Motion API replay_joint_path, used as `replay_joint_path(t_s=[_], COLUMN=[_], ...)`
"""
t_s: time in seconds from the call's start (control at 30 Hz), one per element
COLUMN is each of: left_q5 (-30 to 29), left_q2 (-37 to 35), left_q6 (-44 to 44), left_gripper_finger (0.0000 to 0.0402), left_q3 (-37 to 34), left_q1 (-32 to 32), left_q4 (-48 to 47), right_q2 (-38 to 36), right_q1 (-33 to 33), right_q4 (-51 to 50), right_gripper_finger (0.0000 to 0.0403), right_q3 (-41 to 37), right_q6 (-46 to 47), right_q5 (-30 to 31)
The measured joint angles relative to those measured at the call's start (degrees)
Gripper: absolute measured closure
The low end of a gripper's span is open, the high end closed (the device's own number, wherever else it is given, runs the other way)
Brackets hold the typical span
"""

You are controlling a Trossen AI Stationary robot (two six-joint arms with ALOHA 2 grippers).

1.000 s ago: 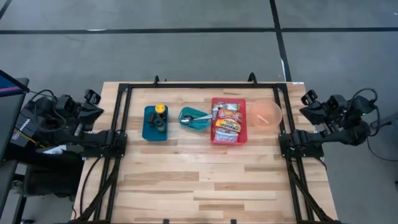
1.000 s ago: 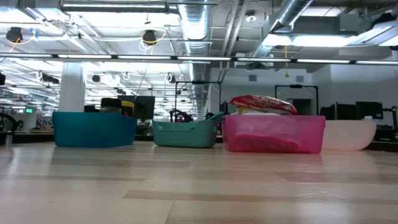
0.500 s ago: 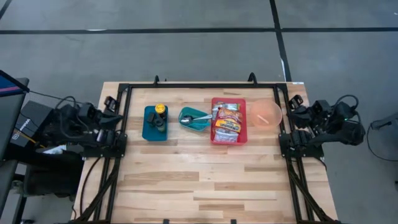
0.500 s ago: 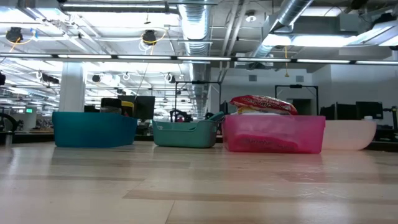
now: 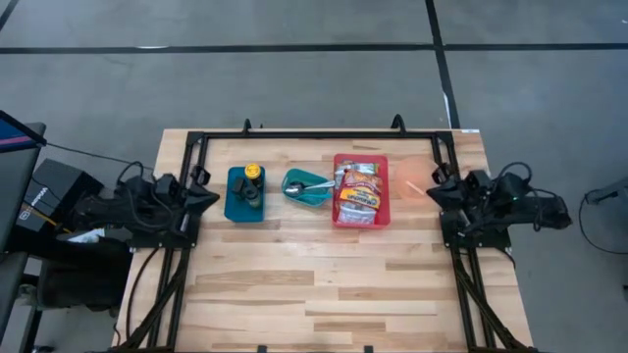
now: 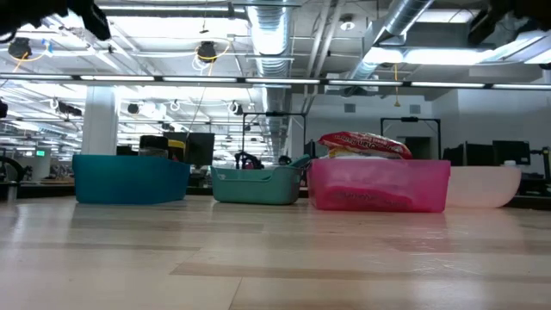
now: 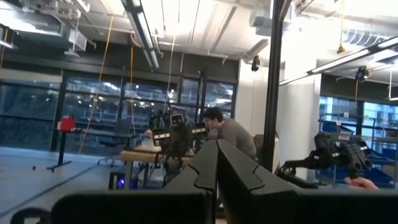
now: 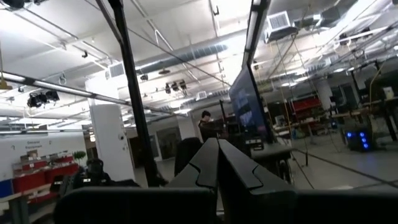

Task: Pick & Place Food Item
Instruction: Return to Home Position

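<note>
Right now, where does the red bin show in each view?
High view: red bin, right of table centre.
Low view: red bin, right of centre.
Left wrist view: not in it.
Right wrist view: not in it.
Landmark: small teal bin beside it.

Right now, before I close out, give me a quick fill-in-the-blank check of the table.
The noodle packs lie in the ___ bin.
The item with the ___ top sits in the teal bin.
The right gripper hangs over the edge of the ___ bowl.
The left gripper, beside the teal bin, and the right gripper both have fingers ___.
Missing words: red; yellow; pink; shut.
</note>
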Motion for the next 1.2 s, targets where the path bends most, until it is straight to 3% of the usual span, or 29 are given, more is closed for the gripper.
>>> replay_joint_path(t_s=[0.37, 0.67, 0.97, 1.2], left_q5=[0.02, 0.02, 0.0, 0.0], left_q2=[0.0, 0.12, 0.57, 0.58], left_q6=[-2.03, -3.03, 1.1, 1.77], left_gripper_finger=[0.0401, 0.0401, 0.0401, 0.0401], left_q3=[-7.37, -10.98, -10.96, -10.96], left_q1=[-0.01, 0.0, 0.0, 0.0], left_q4=[5.51, 4.37, 0.13, -4.52], right_q2=[0.0, 0.0, 0.04, 0.85], right_q1=[0.0, 0.0, 0.0, 0.0], right_q4=[2.15, 3.56, -8.27, -13.15], right_gripper_finger=[0.0403, 0.0403, 0.0403, 0.0403], right_q3=[-6.61, -12.59, -12.6, -12.58], right_q6=[0.61, 0.32, -10.13, -10.61], right_q5=[0.22, 0.42, 0.44, 0.44])
